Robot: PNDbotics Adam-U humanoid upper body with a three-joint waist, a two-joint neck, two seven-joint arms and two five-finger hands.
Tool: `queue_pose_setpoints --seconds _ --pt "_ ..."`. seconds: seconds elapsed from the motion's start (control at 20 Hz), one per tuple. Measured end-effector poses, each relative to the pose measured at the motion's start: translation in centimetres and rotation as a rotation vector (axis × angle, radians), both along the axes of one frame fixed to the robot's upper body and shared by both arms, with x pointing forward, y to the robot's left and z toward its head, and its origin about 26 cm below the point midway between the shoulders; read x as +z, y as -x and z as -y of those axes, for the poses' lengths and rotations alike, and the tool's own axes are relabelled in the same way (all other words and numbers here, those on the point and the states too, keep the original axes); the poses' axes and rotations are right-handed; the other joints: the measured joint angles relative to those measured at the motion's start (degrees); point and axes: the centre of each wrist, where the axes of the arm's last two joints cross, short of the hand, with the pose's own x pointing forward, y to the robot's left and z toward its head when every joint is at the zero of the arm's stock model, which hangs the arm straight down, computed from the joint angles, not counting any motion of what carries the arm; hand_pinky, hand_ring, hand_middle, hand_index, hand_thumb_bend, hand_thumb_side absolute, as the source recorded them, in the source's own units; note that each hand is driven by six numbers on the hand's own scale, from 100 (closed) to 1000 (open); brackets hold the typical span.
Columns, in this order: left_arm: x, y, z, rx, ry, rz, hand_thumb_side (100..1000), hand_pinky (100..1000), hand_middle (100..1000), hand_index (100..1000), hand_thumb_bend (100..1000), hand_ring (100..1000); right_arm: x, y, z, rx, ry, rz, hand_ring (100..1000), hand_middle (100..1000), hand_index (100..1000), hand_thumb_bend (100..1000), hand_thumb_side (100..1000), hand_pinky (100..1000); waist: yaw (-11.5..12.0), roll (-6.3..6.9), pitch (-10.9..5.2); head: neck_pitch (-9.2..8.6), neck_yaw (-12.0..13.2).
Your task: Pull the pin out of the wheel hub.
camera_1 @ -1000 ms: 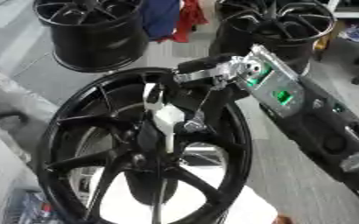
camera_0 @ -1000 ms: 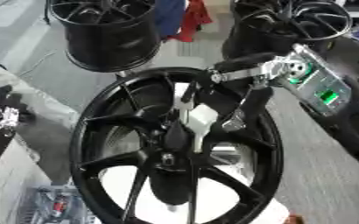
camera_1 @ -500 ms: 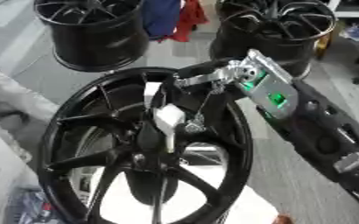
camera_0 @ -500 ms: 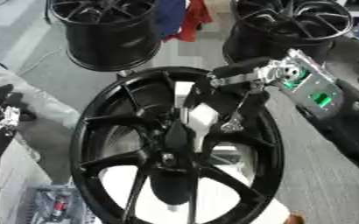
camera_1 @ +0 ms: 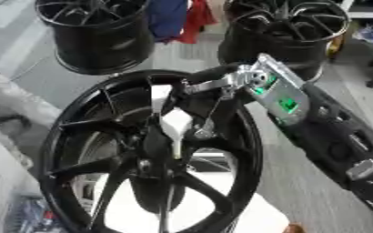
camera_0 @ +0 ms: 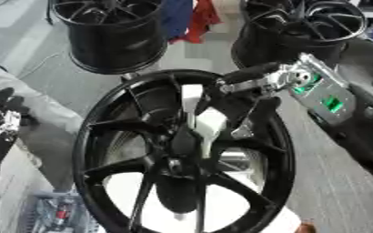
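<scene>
**A:** Biggest risk here? The right hand is curled around the black hub at the middle of the wheel. Pull the pin crooked and I'd guess it jams or slips off those glossy black spokes.

**B:** Agreed. The right hand's fingertips look smooth, pale and blocky. Left hand sits by the wheel's left rim; can't tell its fingers.

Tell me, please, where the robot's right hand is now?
The right hand reaches in from the right over the upper part of the black wheel, fingers curled just above its hub.
</scene>
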Motion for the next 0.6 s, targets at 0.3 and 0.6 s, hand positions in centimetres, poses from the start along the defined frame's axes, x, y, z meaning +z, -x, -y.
queue_pose_setpoints --seconds 0.3,0.6 --pt "0.00 0.00 0.00 0.000 0.000 0.000 573 592 678 836 209 680 -0.45 -0.19 -0.11 0.002 -0.002 -0.003 754 724 799 245 227 748 0.00 0.00 0.01 0.00 0.00" --pt "0.00 0.00 0.01 0.000 0.000 0.000 574 592 678 836 208 680 -0.82 -0.18 -0.44 0.008 -0.034 0.005 714 654 736 203 235 722 -0.01 0.02 0.06 -0.01 0.00"
